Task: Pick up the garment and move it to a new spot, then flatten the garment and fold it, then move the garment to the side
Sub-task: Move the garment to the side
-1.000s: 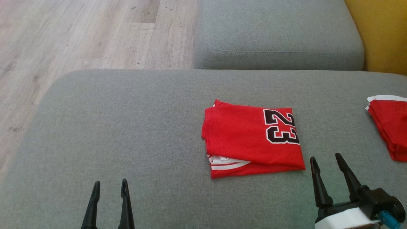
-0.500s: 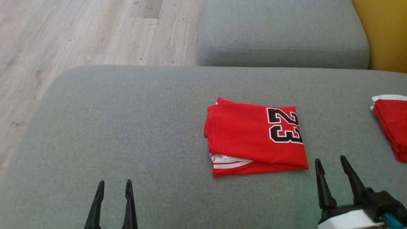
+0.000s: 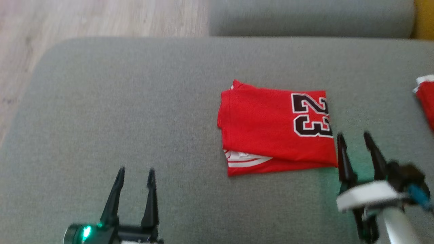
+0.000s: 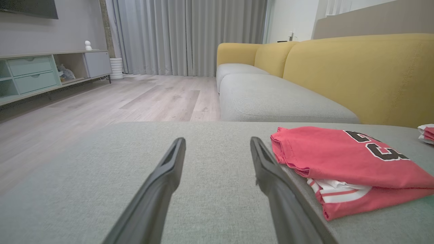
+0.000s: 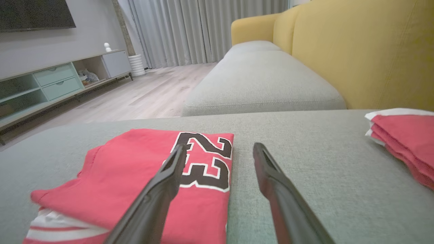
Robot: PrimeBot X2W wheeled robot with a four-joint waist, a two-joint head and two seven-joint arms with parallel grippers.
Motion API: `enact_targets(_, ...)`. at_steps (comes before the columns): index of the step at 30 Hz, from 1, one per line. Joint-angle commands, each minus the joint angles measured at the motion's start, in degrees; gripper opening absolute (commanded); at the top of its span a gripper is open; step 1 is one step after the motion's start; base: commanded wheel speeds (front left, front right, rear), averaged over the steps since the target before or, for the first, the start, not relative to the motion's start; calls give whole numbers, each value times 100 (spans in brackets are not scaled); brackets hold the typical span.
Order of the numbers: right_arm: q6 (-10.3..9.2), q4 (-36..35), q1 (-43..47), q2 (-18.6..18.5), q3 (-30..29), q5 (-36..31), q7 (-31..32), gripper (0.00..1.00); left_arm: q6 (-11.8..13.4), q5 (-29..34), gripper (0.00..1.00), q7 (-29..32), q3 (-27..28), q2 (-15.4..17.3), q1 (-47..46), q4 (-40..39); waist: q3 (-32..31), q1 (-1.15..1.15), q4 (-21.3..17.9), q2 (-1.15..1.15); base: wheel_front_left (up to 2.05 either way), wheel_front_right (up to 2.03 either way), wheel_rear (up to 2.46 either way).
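The right gripper stands spread wide with nothing between its fingers. Its left finger is at the garment's right edge by the number 23, and its right finger is over bare cushion — whether either touches the cloth I cannot tell. The left gripper is just as wide and just as empty, low over the cushion.

The garment lies ahead and to the right of the left gripper and just to the left of the right one. It is a neat red rectangle, with a white-striped layer showing at the near edge.

By the look of it, the flattening and folding are done — what is left is the last move to the side. That is likely toward the other red pile, well off to the right gripper's right.
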Motion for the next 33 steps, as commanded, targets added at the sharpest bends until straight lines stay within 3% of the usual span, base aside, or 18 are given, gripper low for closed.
enact_targets(1, -4, 186, -555, -88, 82, 180, -18, 100, -38, 75, 100, -29, 74, -36, -358, -219, 364, -1, 47, 0, 0, 0, 0)
enact_targets(12, -4, 1573, -1810, -236, 163, 656, 1437, 100, 16, 75, 100, -29, -204, -36, -793, -183, 793, -1, 230, 0, 0, 0, 0)
enact_targets(13, -4, 1724, -1844, -224, 252, 710, 1628, 84, 23, 66, 100, -29, -227, -36, -811, -166, 800, -1, 246, 0, 0, 0, 0)
enact_targets(14, -4, 1820, -1867, -222, 343, 775, 1765, 24, 31, 58, 100, -29, -251, -36, -826, -150, 806, -1, 261, 0, 0, 0, 0)
enact_targets(15, -4, 1855, -1885, -224, 430, 855, 1838, 0, 41, 50, 100, -29, -271, -36, -838, -139, 809, -1, 270, 0, 0, 0, 0)
enact_targets(18, -4, 1708, -1916, -344, 525, 1033, 1782, 0, 110, 21, 100, -29, -277, -36, -861, -152, 821, -1, 205, 0, 0, 0, 0)
enact_targets(22, -4, 1333, -1994, -853, 509, 780, 1748, 0, 124, 20, 100, -29, -271, -36, -883, -213, 883, -1, -76, 0, 0, 0, 0)
enact_targets(33, -4, -172, -2762, -3240, 323, 359, 2929, 0, 5, 127, 100, -29, -211, -36, -1320, -266, 1495, -1, -935, 0, 0, 0, 0)
